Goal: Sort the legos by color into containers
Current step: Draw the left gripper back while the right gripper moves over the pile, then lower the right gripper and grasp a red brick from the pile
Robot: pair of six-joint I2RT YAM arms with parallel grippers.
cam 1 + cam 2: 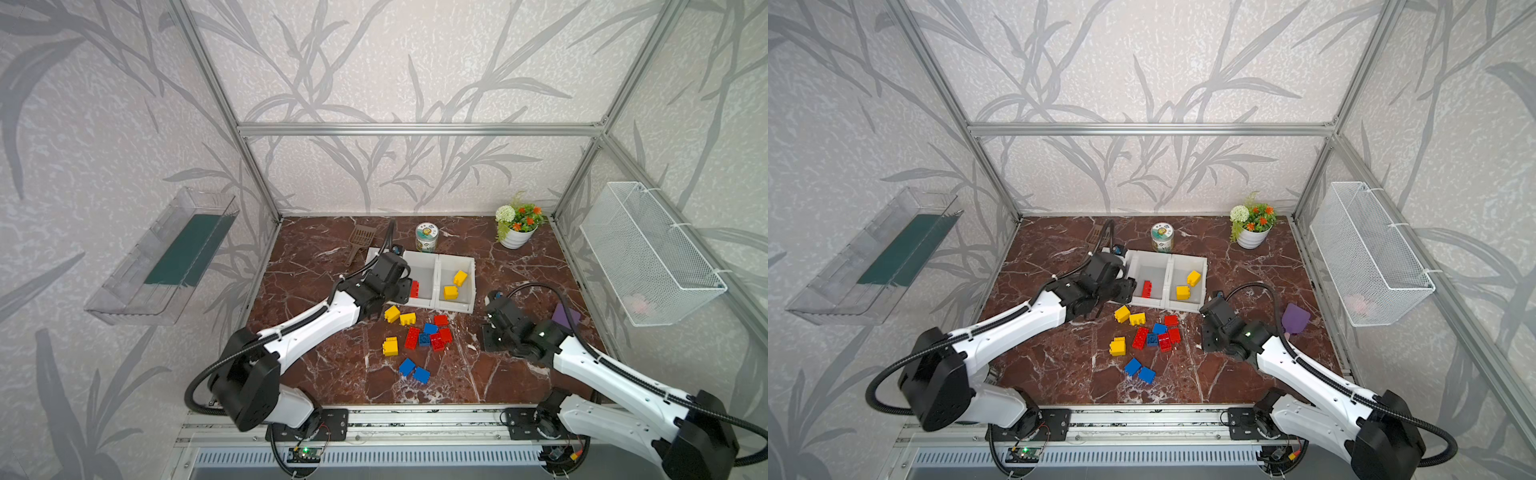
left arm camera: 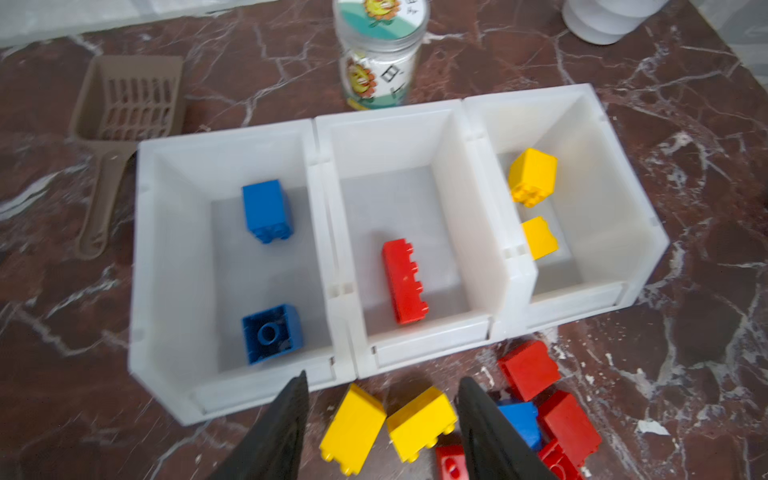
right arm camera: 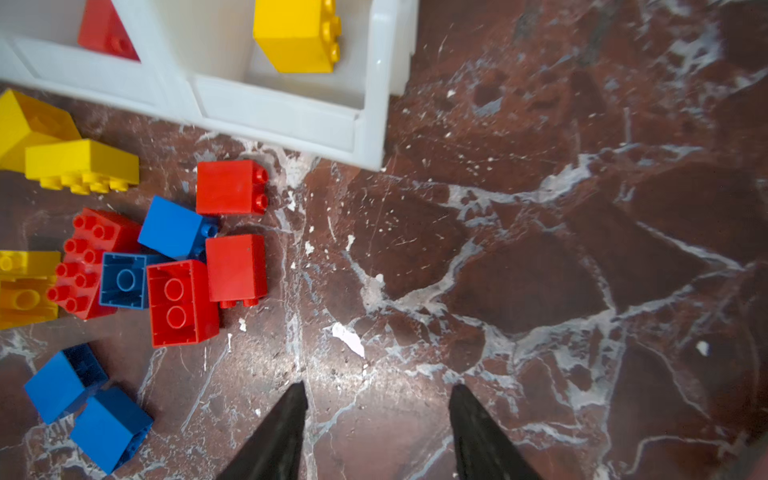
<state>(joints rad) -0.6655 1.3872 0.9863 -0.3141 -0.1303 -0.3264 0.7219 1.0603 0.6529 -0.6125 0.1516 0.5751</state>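
Observation:
The containers [image 2: 328,166] are three joined white bins, seen in both top views [image 1: 436,266] [image 1: 1169,270]. Two blue legos [image 2: 266,210] lie in one end bin, an oblong red one [image 2: 403,280] in the middle bin, and two yellow ones [image 2: 532,174] in the other end bin. My left gripper [image 2: 383,377] [image 1: 399,291] is open, hovering over two loose yellow legos [image 2: 353,426] [image 1: 391,313] just in front of the bins. Red and blue legos [image 1: 430,336] lie in a pile on the table, with a yellow one [image 1: 390,346] and two blue ones [image 1: 407,367] nearby. My right gripper [image 3: 377,385] [image 1: 490,338] is open over bare marble, right of the pile.
A jar [image 1: 427,237] and a brown scoop [image 1: 359,243] stand behind the bins, a flower pot [image 1: 517,226] at the back right. A purple block [image 1: 566,316] lies beyond the right arm. A wire basket [image 1: 648,253] hangs on the right wall, a clear tray [image 1: 166,257] on the left.

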